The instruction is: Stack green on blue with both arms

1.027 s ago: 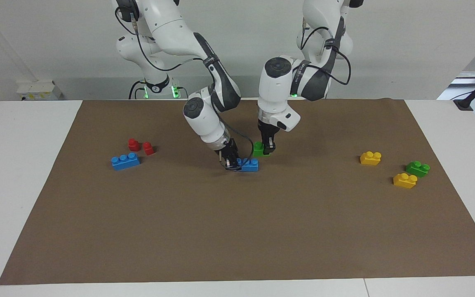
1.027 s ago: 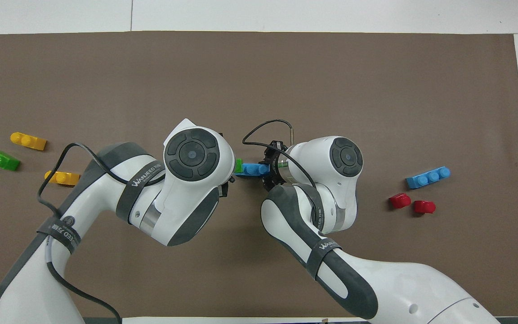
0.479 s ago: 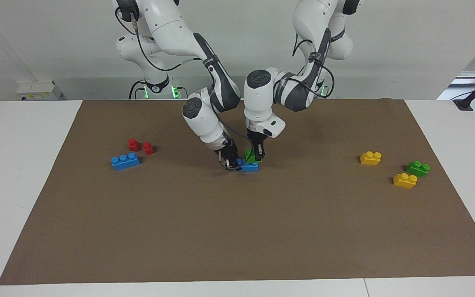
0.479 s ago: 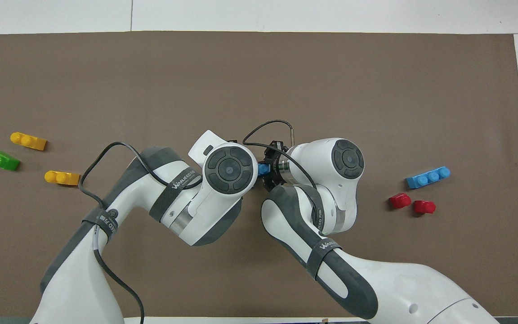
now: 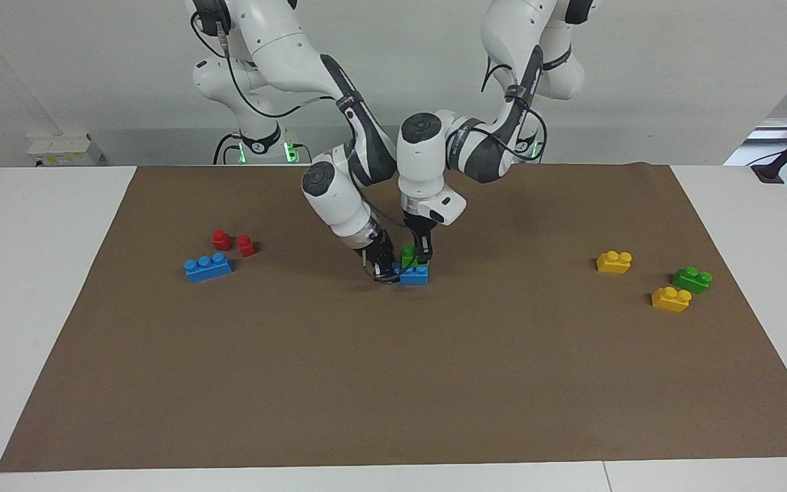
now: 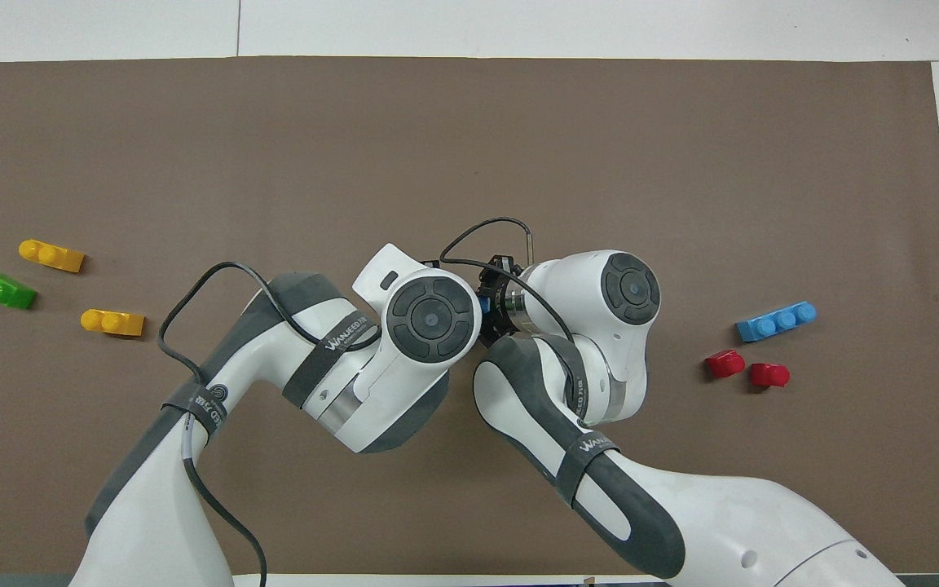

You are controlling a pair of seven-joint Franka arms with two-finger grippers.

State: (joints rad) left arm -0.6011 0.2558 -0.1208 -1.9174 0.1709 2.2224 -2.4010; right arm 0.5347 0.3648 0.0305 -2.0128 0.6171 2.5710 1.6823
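Mid-mat, between the two arms: the blue brick lies flat on the brown mat, pinned at one end by the right gripper, which is clamped shut on it. The left gripper is closed on the green brick and has it sitting on, or just touching, the blue brick's studs. From overhead both wrists cover the pair; only a sliver of blue shows between them.

Step in hand, as I judge it: seating green onto blue.

How to do it well:
- Press straight down. The left wrist looks near vertical, and it should stay so, since a tilted push would jam one stud and lift the other edge.
- Right gripper must not let go until green is home; it is what stops the blue brick skidding or tipping under the push.
- Check that green's long side runs along blue's row of studs. I cannot tell from here whether they line up.
- The two grippers are very close together; a sideways correction risks fingers knocking.
- Release green first, lift straight up, then release blue.

Elsewhere: a second blue brick and two red bricks toward the right arm's end; a second green brick and two yellow bricks toward the left arm's end. All well apart from the work.
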